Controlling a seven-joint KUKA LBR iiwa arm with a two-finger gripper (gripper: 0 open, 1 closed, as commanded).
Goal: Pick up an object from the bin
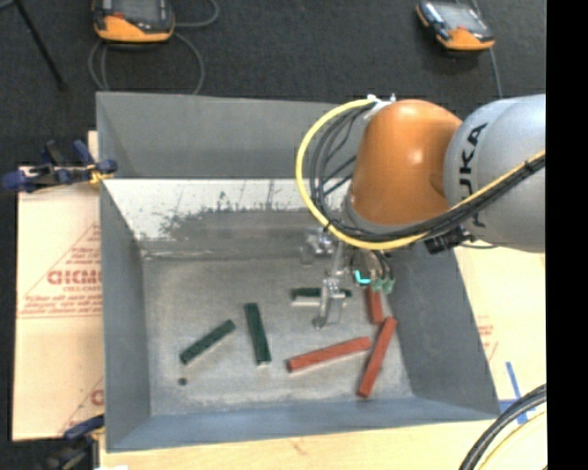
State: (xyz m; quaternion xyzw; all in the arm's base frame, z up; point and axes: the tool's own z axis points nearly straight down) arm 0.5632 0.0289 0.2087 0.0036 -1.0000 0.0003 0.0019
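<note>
Low in the bin, the fingers, their spread impossible to tell, hang beside a short green block, apparently nothing lifted yet.

Bright, even light leaves pale glare along the bin.

We see two orange-and-black devices on dark carpet; the left device has a thin cable looping beside it; the right device lies near the top edge; a slanted green bar and a steeper green bar lie just apart.
</note>
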